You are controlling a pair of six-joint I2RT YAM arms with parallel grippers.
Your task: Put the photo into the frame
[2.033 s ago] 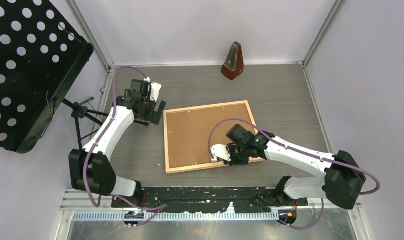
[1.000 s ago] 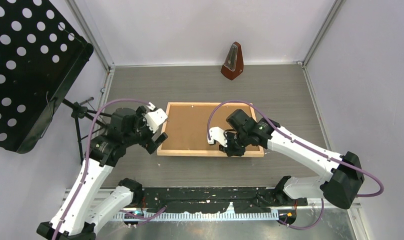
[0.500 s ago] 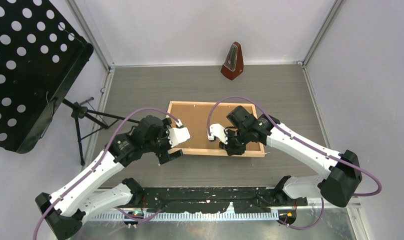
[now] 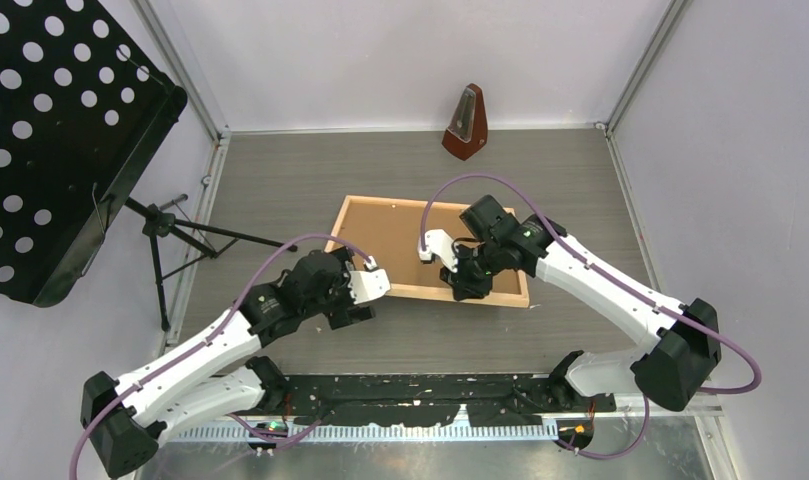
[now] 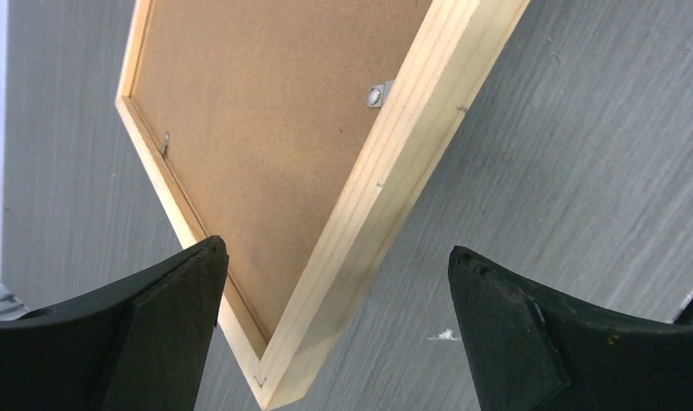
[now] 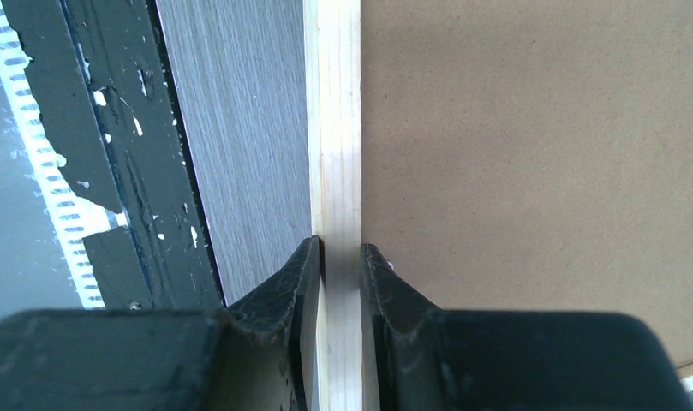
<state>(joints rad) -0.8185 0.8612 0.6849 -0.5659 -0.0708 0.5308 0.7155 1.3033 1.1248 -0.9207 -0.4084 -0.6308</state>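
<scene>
The right fingers (image 6: 301, 270) pinch the near rail of the frame (image 6: 334, 128), whose brown backing board (image 6: 531, 154) faces up. The left fingers (image 5: 184, 287), spread wide, flank its corner. They should close squarely on the rail before any further lift. The photo is out of view.

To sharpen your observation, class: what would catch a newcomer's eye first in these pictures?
The light wooden frame, back side up, is held tilted over mid-table, its near rail pinched by the right fingers while the left fingers gape open at its near-left corner. A black perforated music stand fills the far left; a metronome stands by the back wall.
</scene>
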